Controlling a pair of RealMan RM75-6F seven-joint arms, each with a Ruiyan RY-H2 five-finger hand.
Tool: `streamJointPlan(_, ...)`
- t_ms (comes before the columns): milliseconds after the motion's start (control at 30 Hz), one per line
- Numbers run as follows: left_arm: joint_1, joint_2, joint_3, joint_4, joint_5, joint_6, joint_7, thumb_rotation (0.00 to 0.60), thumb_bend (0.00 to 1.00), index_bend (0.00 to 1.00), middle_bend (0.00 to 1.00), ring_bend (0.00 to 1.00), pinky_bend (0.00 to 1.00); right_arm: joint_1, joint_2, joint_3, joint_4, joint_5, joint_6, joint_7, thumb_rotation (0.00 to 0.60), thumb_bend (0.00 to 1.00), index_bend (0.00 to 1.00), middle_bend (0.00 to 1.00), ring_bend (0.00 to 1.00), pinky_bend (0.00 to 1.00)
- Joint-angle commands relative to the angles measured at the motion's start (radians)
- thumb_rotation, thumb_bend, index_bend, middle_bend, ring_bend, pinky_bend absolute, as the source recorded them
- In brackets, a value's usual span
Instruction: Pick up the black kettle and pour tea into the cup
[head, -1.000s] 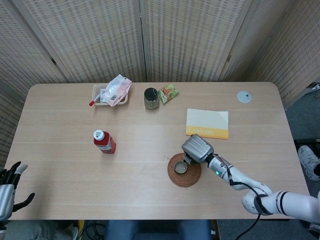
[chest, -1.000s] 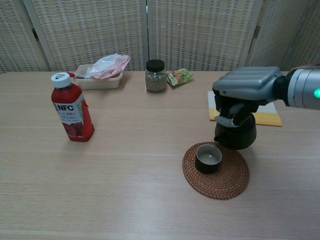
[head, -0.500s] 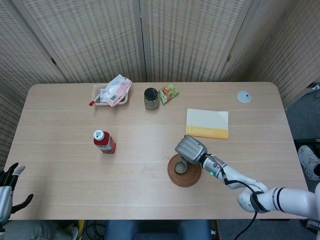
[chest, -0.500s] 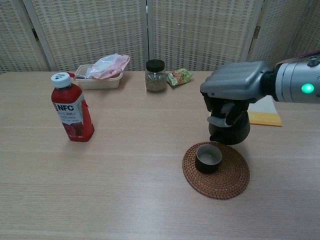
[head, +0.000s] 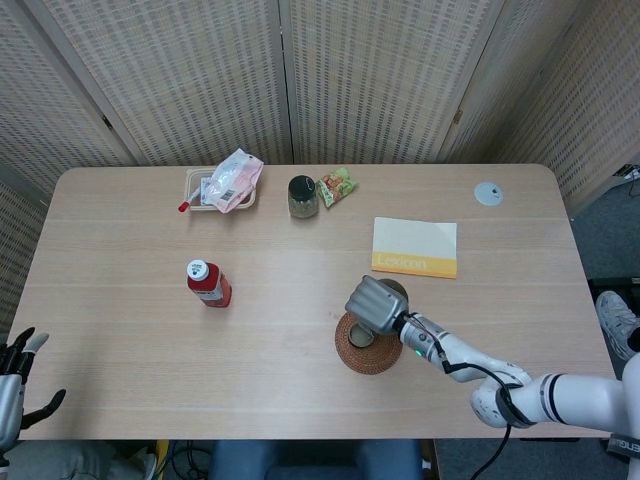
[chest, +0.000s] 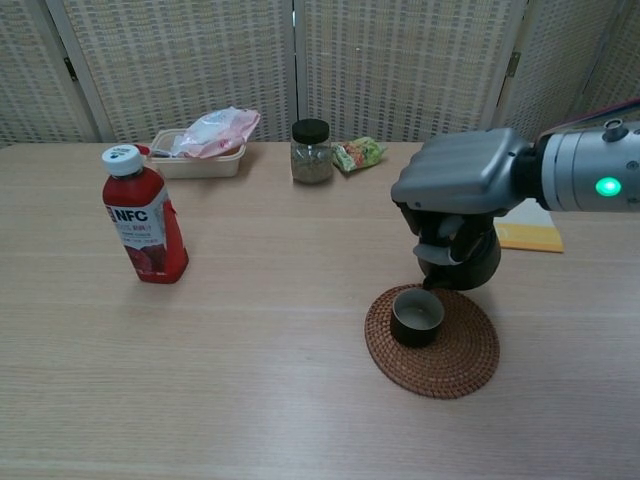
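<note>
Kettle (chest: 472, 262) hangs under right hand (chest: 458, 185) – fingers wrapped round it – just above cup (chest: 417, 315).

Right hand (chest: 462, 192) with black kettle (chest: 470, 262) is now further left and toward the cup (chest: 417, 316) than a second ago. Kettle is off the table, lifted clear, as it already was earlier. It now tilts, spout end dipped down just above the cup's rim. Left hand (head: 12, 385) sits slightly lower at the frame corner in head view.
</note>
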Motion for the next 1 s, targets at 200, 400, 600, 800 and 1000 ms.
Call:
streamJointPlan(200, 0.003, -0.004, -0.001, 0.005, 0.0, 0.002, -0.005, 0.6, 0.22, 0.14, 0.06, 0.16, 0.09, 0.024, 0.004, -0.023, -0.018, 0.039, 0.016, -0.057, 0.447, 0.54, 0.98, 0.98, 0.86, 0.53)
streamJointPlan(400, 0.005, -0.007, -0.001, 0.01, 0.001, 0.003, -0.008, 0.6, 0.22, 0.14, 0.06, 0.16, 0.09, 0.043, 0.005, -0.036, -0.03, 0.064, 0.026, -0.094, 0.447, 0.53, 0.98, 0.98, 0.86, 0.53)
streamJointPlan(600, 0.01, -0.01, -0.001, 0.015, 0.0, 0.007, -0.013, 0.6, 0.22, 0.14, 0.06, 0.16, 0.09, 0.064, 0.003, -0.049, -0.038, 0.09, 0.034, -0.131, 0.447, 0.53, 0.98, 0.98, 0.86, 0.54)
streamJointPlan(800, 0.014, -0.013, -0.001, 0.021, -0.002, 0.009, -0.019, 0.6, 0.22, 0.14, 0.06, 0.16, 0.09, 0.086, 0.0, -0.063, -0.046, 0.118, 0.04, -0.169, 0.447, 0.53, 0.98, 0.98, 0.86, 0.54)
streamJointPlan(1000, 0.016, -0.015, -0.001, 0.027, -0.002, 0.01, -0.025, 0.6, 0.22, 0.14, 0.06, 0.16, 0.09, 0.107, -0.002, -0.079, -0.057, 0.144, 0.053, -0.207, 0.446, 0.53, 0.98, 0.98, 0.86, 0.54)
